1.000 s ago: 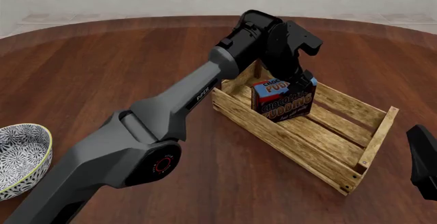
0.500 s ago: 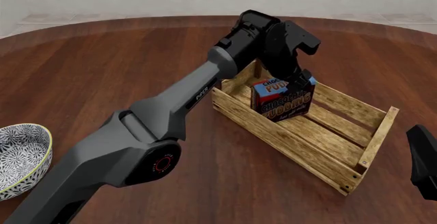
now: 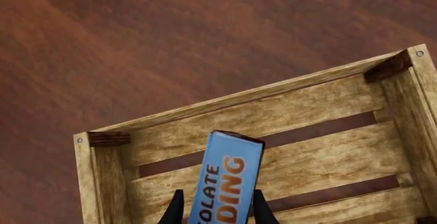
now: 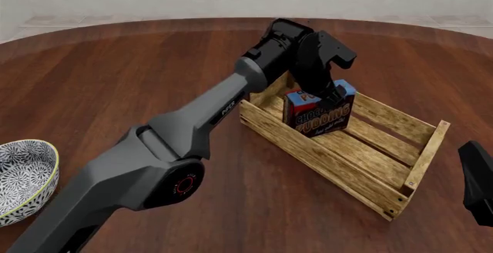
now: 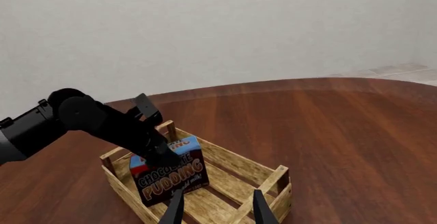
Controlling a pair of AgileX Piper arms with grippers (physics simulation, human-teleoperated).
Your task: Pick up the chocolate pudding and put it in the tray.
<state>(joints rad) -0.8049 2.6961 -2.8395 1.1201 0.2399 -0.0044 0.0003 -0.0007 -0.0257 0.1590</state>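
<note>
The chocolate pudding (image 4: 322,114) is a small box with a blue top and a dark front with orange lettering. It stands upright inside the far-left end of the tray (image 4: 400,130), a light-wood slatted crate. My left gripper (image 4: 333,94) comes down on it from above and is open around its sides. In the left wrist view the fingers (image 3: 175,211) flank the chocolate pudding (image 3: 228,180) over the tray (image 3: 300,114) slats. My right gripper (image 5: 217,209) hangs open and empty, well back from the tray (image 5: 271,188) and the chocolate pudding (image 5: 171,177).
A blue-and-white patterned bowl (image 4: 23,178) sits at the near left of the round wooden table (image 4: 115,85). The right arm's dark body (image 4: 477,181) shows at the right edge. The left arm (image 4: 193,131) stretches diagonally across the middle.
The left gripper has sunk a little over the pudding box, which sits as high inside the crate as before. The right arm has not moved.
</note>
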